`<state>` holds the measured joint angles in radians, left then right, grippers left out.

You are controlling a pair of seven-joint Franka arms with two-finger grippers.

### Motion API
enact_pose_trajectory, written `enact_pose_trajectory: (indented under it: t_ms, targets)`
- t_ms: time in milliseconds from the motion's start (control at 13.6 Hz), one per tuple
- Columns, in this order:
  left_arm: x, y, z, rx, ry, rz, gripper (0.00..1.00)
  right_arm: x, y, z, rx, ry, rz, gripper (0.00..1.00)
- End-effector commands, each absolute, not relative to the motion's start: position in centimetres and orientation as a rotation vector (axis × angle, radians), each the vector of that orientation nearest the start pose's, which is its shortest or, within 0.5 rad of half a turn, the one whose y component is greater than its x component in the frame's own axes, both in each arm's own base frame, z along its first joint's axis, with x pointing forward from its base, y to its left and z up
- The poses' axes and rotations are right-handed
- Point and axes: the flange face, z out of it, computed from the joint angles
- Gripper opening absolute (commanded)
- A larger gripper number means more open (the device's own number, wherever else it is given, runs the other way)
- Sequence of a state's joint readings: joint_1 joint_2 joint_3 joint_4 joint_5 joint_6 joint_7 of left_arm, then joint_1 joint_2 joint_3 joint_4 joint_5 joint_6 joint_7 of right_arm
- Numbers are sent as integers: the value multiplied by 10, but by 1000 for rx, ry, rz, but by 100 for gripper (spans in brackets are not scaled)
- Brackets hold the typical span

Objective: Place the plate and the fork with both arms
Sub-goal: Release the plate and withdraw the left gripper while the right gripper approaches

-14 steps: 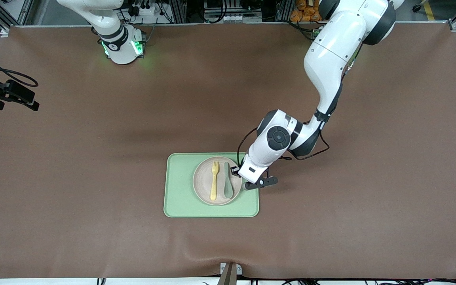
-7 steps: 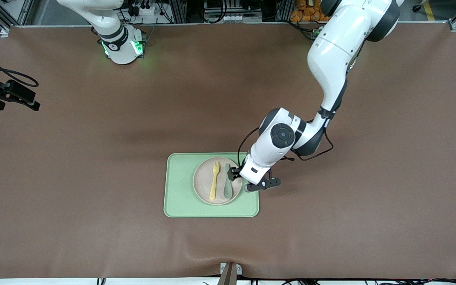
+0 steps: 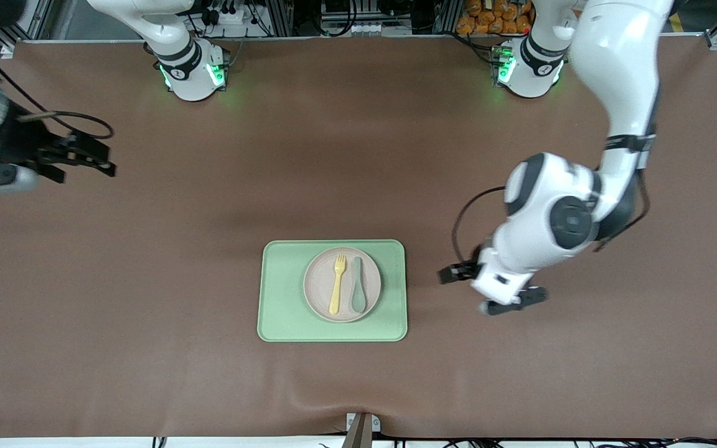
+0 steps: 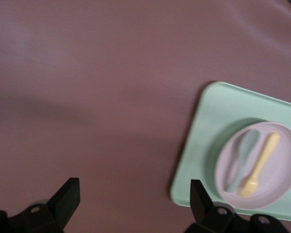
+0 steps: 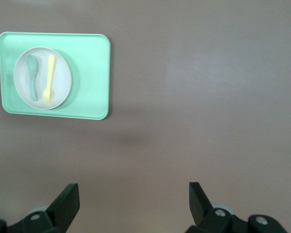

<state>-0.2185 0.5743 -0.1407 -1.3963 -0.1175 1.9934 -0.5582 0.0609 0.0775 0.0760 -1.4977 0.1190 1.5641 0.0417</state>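
Left gripper (image 3: 492,289) hangs over bare table toward the left arm's end, and we see its fingers spread wide with nothing between them in the left wrist view. From it the tray (image 3: 284,311) lies at about nine o'clock in the front view, clear of the fingers.

On that light green tray sits the plate (image 3: 319,292), round and pale, and on the plate the yellow fork (image 3: 336,284) lies beside the grey-green spoon (image 3: 358,285), the two parallel. Taking the tray as a clock face in the front view, the fork's long axis runs from twelve to six, tines toward twelve, handle toward six and so nearer the front camera.

Farther off, at roughly ten o'clock from the tray, the right gripper (image 3: 88,158) moves in over bare table at the right arm's end, fingers also wide apart and empty in its own wrist view.

We judge the left gripper the nearer of the two to plate and fork, but it is drawing away from them, while the right one is coming in from the fork's side.
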Motion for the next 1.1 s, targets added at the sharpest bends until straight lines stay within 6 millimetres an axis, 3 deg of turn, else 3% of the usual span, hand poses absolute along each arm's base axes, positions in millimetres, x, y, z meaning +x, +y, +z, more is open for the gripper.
enact_pose_trajectory:
  t_ms: [0, 147, 294, 589, 736, 883, 1030]
  targets:
    - [664, -151, 387, -3244, -459, 176, 100, 583, 133, 599, -2991, -195, 15, 100]
    - [657, -75, 392, -3237, -464, 214, 100, 592, 172, 579, -3001, -104, 55, 100]
    - [649, -34, 402, -3239, -435, 243, 100, 604, 217, 562, -3008, -16, 80, 100]
    - [638, -15, 456, -3122, -397, 137, 100, 623, 302, 517, -2984, 104, 35, 100]
    - [635, -11, 498, -3098, -384, 71, 100, 638, 329, 484, -2989, 115, 63, 100]
    - [627, -4, 554, -3055, -374, 35, 100, 647, 356, 453, -3019, 130, 42, 100]
    - [613, -2, 587, -3014, -353, 9, 100, 648, 376, 427, -3036, 136, 3, 100]
